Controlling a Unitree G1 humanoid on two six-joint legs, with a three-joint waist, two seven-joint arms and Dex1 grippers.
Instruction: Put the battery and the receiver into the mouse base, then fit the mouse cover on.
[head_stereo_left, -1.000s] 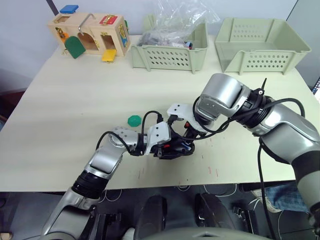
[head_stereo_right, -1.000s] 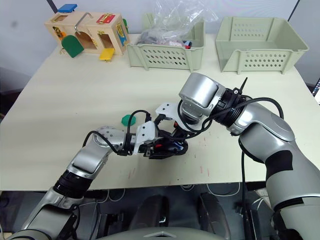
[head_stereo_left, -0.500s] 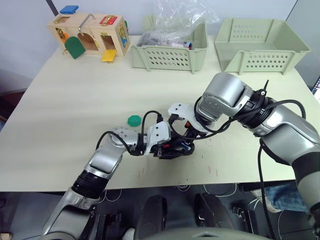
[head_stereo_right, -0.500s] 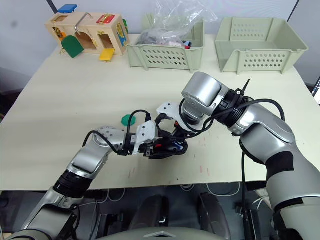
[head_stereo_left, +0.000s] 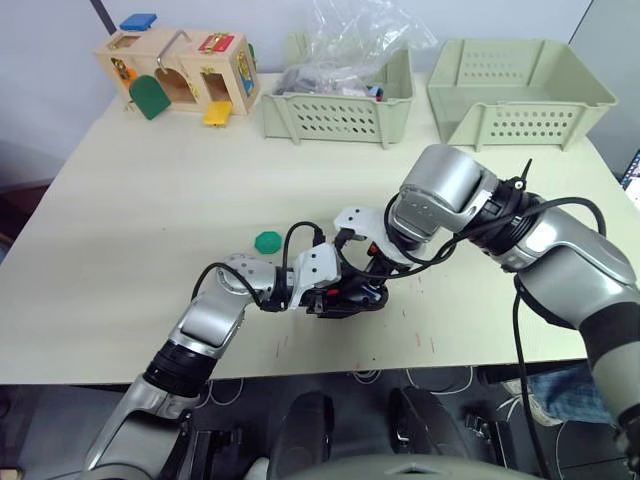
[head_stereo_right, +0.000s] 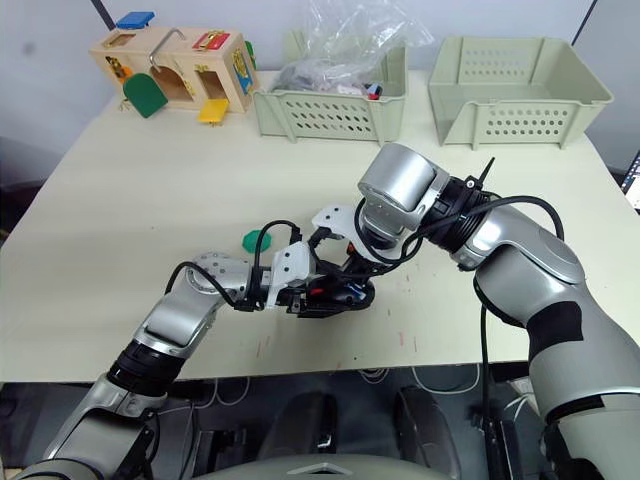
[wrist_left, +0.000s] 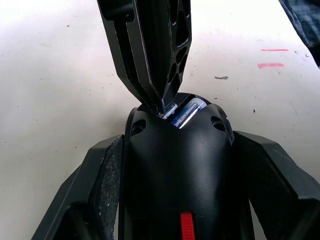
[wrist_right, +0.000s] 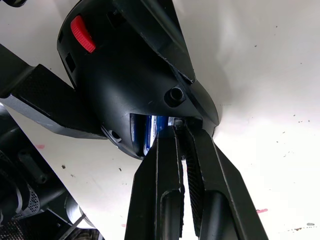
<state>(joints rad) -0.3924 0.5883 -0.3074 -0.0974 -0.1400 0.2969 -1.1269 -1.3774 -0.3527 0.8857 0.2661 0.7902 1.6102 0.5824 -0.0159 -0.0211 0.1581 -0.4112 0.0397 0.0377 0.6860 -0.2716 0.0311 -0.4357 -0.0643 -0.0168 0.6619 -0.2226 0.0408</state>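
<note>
The black mouse base (head_stereo_left: 345, 297) is held near the table's front edge, with my left gripper (head_stereo_left: 328, 296) shut on its two sides. In the left wrist view the base (wrist_left: 175, 165) sits between both fingers, with a red part (wrist_left: 186, 225) on it. A blue battery (wrist_left: 186, 112) lies in its open compartment. My right gripper (wrist_right: 177, 131) is shut, with its tips inside that compartment beside the battery (wrist_right: 150, 131). A small silvery piece, the receiver (wrist_right: 172, 120), is pinched at the tips. The mouse cover is out of view.
A small green cap (head_stereo_left: 267, 241) lies just left of the hands. At the table's back stand a wooden latch box (head_stereo_left: 180, 70), a basket with a plastic bag (head_stereo_left: 340, 100) and an empty basket (head_stereo_left: 515, 90).
The right arm has stayed in place. Both grippers and the mouse base stay where they were.
</note>
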